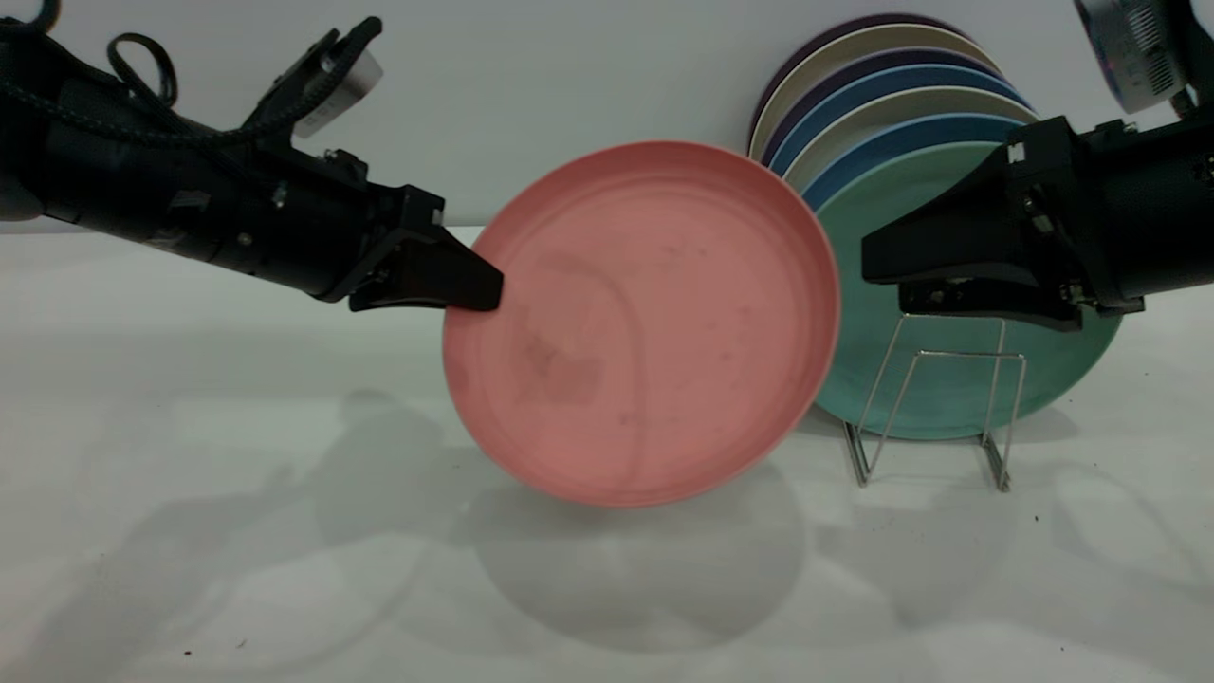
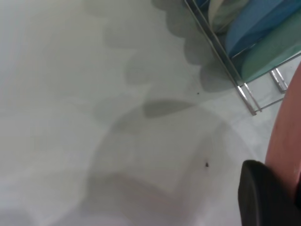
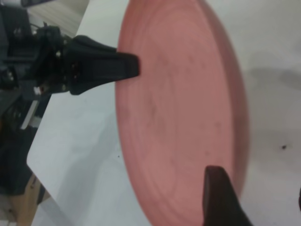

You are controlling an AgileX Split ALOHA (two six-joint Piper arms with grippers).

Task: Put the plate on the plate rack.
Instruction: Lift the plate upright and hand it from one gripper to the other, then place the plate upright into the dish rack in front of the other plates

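My left gripper [image 1: 479, 285] pinches the plate [image 1: 645, 323] at its nine o'clock rim above the white table [image 1: 237, 531]; my right gripper [image 1: 877, 270], open, hovers before the rack [image 1: 934, 417].

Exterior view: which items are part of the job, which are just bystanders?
In the job:
- pink plate, held up on edge off the table
- wire plate rack
- left end effector, shut on the plate's rim
- right end effector, near the plate's far edge

Bystanders:
- teal-green plate, already in the rack
- stacked blue and cream plates behind it
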